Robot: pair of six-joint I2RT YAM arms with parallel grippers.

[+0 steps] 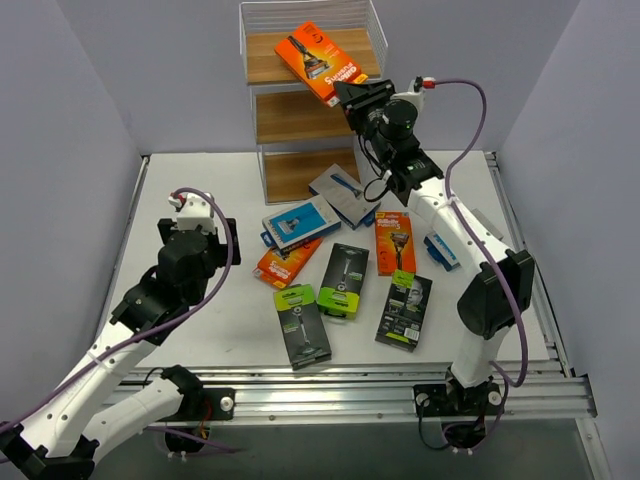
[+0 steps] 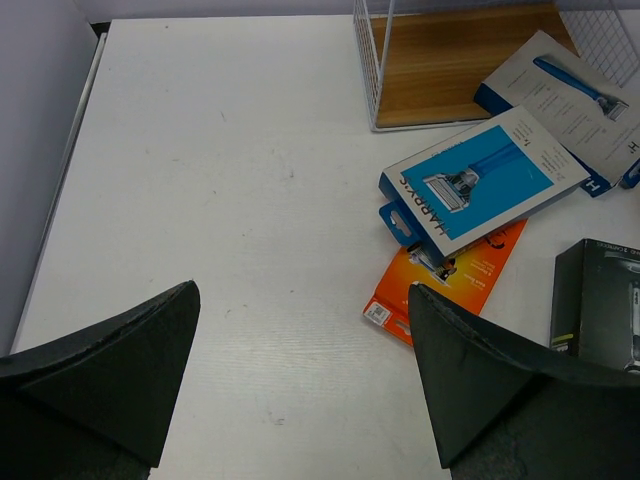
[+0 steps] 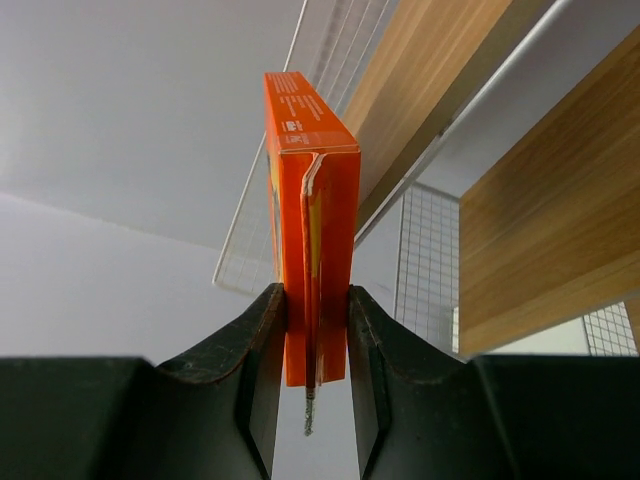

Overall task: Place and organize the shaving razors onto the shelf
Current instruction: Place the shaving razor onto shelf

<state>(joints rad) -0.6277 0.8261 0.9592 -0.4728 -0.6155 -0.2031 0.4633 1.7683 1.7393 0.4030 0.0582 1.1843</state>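
At the top tier of the shelf (image 1: 300,15), the right gripper (image 3: 315,330) pinches an orange razor pack (image 1: 320,62), lettering probably Gillette Fusion5, tilted at its front, so placing it calls for lowering, then release; the left gripper (image 2: 305,370) hangs wide open and empty near a blue-and-white Harry's pack (image 2: 480,180) on the table (image 2: 200,200).

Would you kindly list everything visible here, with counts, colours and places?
Shelf: one, white wire with wooden boards, far side of table.
Held pack: one, orange, at shelf's top tier.
Orange packs: two, orange, mid-table.
Blue packs: three, blue-white, on table nearer the shelf; one partly hidden.
Black packs: three, black-green, near side.
Table: one, white.
Left fingers: two, black, open, over bare table.
Right fingers: two, black, shut on held pack.
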